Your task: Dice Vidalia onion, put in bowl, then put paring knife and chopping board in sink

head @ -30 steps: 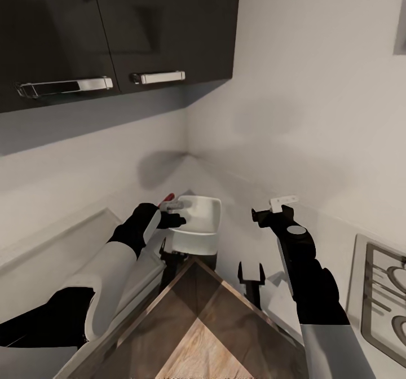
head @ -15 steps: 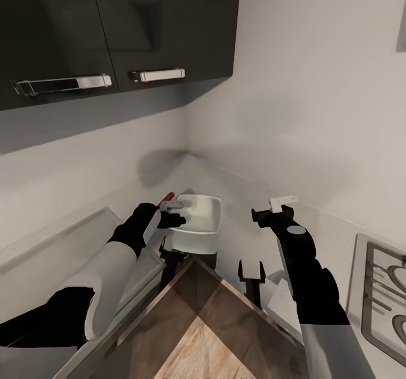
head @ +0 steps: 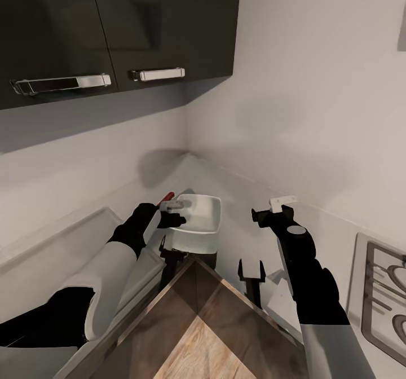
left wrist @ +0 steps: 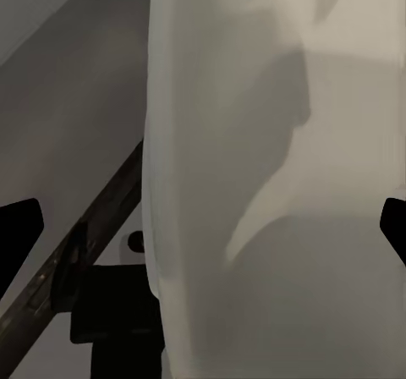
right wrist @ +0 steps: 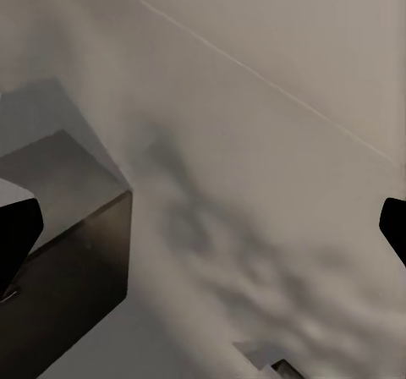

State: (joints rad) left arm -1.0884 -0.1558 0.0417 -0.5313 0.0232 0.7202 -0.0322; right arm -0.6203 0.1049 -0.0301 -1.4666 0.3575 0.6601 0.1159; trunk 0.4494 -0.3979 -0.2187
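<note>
Our left gripper's [head: 173, 219] jaws look spread, and in the left wrist view its two black fingertips [left wrist: 17, 231] sit at opposite edges with the pale wall of the shallow white square bowl with rounded corners [head: 197, 214] between them; whether they actually press on the bowl we cannot tell, so we call them wide apart and hold back on contact. From the head view a short red knife handle [head: 167, 198] pokes out just beyond that gripper, close to the bowl's near rim, but we cannot make out the blade or what carries it. Our right gripper [head: 274, 214] also has its jaws well apart, with nothing between them; its wrist view looks across pale wall and white countertop [right wrist: 76, 311] with the fingertips [right wrist: 19, 227] far to either side. The relation that matters is this: the bowl lies directly ahead of the left jaws, just beside them, while the right gripper stands apart from it on the far side, so the left arm is plainly the nearer. The red handle runs obliquely, pointing up and away from the left wrist toward the corner of the white walls. Neither onion, board nor sink can we identify with confidence here.
</note>
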